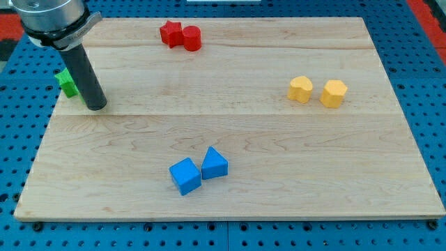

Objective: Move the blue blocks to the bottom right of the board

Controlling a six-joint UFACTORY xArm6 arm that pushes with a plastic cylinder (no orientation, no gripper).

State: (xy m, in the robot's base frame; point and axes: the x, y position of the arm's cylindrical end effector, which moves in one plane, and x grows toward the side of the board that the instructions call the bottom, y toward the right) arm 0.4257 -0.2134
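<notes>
Likely light, rigid and slippery on smooth wooden board [334, 153]: touching blue cube [185, 176] and blue triangular block [214, 164]; best pushed from upper-left faces; no claw, bare tip [97, 107] well apart, beside green block [67, 82].

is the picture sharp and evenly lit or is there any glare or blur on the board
Camera view: sharp throughout, light even and soft, no glare on the board; blue blocks cast faint shadows only; the rod hides part of the green block, my tip beside it.
</notes>
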